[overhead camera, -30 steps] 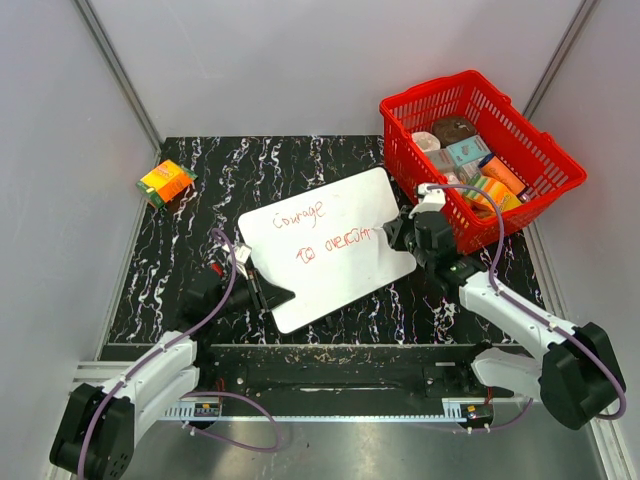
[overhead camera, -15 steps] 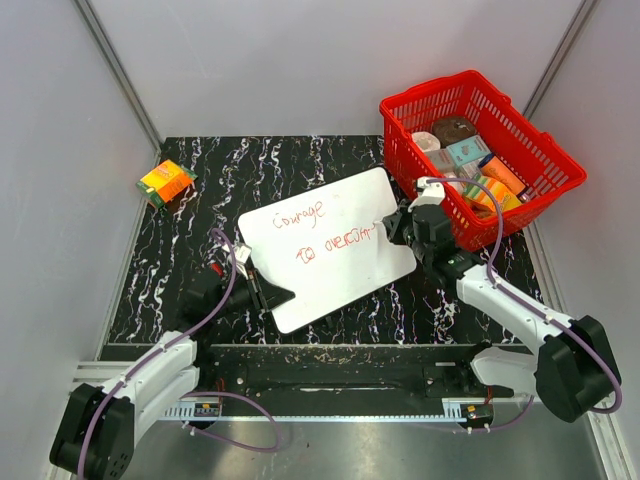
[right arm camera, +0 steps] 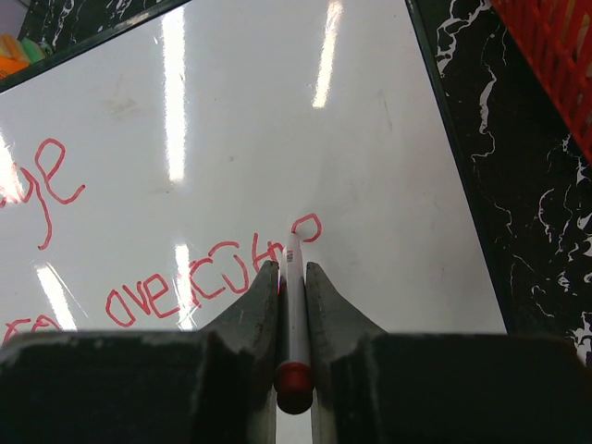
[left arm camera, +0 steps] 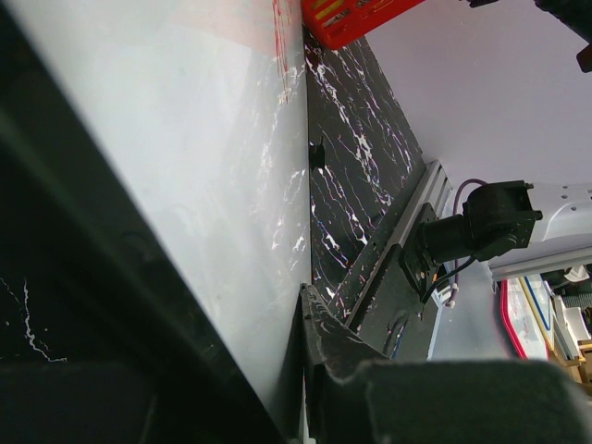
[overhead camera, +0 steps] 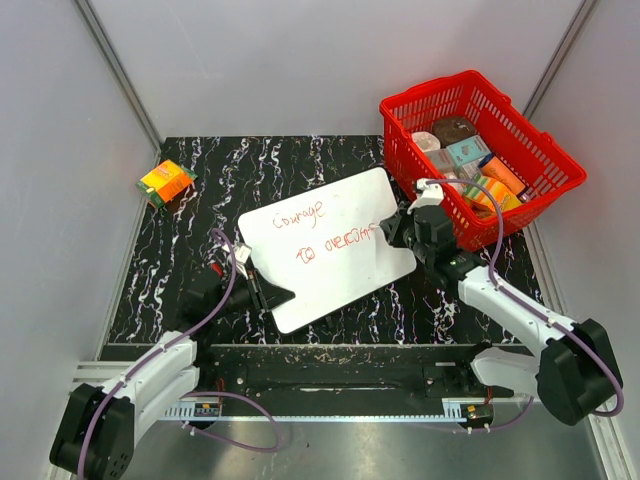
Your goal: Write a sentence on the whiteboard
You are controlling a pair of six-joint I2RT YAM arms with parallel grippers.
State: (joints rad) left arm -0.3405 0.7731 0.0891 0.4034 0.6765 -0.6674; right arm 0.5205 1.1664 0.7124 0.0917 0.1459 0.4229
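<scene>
The whiteboard [overhead camera: 345, 280] lies tilted on the black marbled table. Red handwriting, the sentence [overhead camera: 322, 232], runs in two lines across it. My left gripper [overhead camera: 264, 294] is shut on the board's near left edge; in the left wrist view the board [left arm camera: 185, 166] sits edge-on between the fingers of that gripper [left arm camera: 294, 356]. My right gripper [overhead camera: 397, 228] is shut on a white marker with a red end [right arm camera: 294, 314]. In the right wrist view the marker's tip touches the board [right arm camera: 388, 120] by the last red loop of the lower line [right arm camera: 203, 277], just ahead of that gripper [right arm camera: 292, 270].
A red basket [overhead camera: 545, 150] full of small packages stands right behind my right gripper, its corner close to the board. An orange and green box [overhead camera: 166, 183] lies at the table's far left edge. Grey walls close in both sides.
My right gripper with the marker has shifted slightly at the end of the lower line, and the red writing there has grown a little. The left arm and board have stayed still.
</scene>
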